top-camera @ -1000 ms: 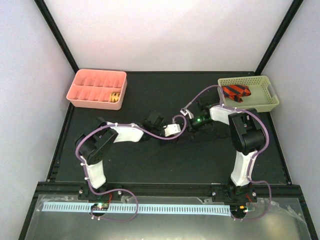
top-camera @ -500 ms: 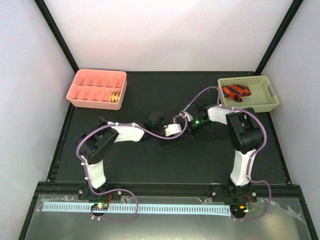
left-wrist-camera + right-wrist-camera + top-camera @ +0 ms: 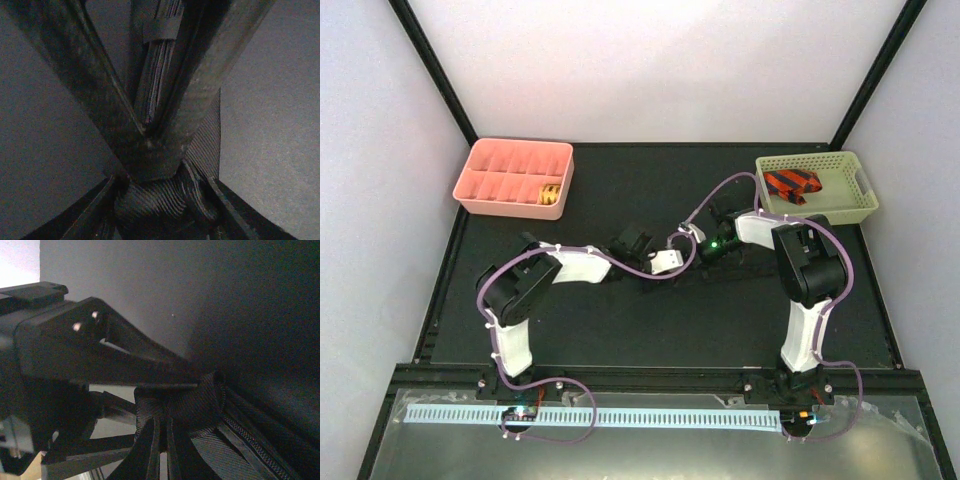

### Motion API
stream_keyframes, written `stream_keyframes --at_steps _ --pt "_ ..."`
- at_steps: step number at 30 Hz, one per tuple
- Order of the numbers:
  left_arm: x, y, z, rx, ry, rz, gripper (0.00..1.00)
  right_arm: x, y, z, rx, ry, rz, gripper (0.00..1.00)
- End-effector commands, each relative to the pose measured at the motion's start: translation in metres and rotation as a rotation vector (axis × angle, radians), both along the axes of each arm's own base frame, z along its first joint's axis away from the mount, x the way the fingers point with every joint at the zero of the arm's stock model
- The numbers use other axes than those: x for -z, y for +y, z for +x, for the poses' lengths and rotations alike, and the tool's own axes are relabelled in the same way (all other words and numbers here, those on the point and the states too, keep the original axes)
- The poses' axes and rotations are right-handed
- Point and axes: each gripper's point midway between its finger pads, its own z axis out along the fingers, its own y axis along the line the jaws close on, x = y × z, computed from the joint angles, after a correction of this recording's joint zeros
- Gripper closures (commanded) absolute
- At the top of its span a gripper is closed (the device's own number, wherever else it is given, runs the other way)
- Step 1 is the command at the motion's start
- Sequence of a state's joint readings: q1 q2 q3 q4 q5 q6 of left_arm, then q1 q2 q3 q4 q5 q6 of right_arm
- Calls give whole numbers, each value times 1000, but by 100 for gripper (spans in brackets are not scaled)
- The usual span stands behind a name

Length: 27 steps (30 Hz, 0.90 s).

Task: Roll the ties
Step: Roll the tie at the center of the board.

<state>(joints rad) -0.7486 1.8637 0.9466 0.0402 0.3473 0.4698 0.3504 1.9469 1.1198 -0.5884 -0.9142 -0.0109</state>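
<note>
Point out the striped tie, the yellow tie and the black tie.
striped tie [image 3: 792, 184]: top view, middle of the bundle
yellow tie [image 3: 551, 194]: top view, top of the coil
black tie [image 3: 150, 205]: left wrist view, the rolled part

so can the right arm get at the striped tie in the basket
Likely not yet: the right gripper is shut on the black tie. The striped tie lies uncovered in the basket nearby, nothing over it.

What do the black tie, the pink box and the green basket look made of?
The black tie: woven cloth, fine diagonal ribbing, slight sheen.
The pink box: probably moulded plastic, smooth matte walls and dividers.
The green basket: probably plastic, moulded lattice walls.
</note>
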Motion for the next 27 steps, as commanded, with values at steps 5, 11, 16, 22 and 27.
stream_keyframes --at_steps 5,11,16,22,27 --pt "-8 7 -11 15 35 -94 40 30 -27 -9 7 1 -123 98" --pt "-25 7 -11 34 27 -220 38 35 -41 -9 29 -1 -148 98" --pt "-26 -1 -12 59 53 -273 36 38 -45 -10 35 -16 -163 98" --pt "-22 -12 -8 62 100 -308 35 43 -49 -12 43 -14 -192 98" --pt "-13 -10 -8 50 92 -316 35 50 -52 -15 54 5 -210 98"
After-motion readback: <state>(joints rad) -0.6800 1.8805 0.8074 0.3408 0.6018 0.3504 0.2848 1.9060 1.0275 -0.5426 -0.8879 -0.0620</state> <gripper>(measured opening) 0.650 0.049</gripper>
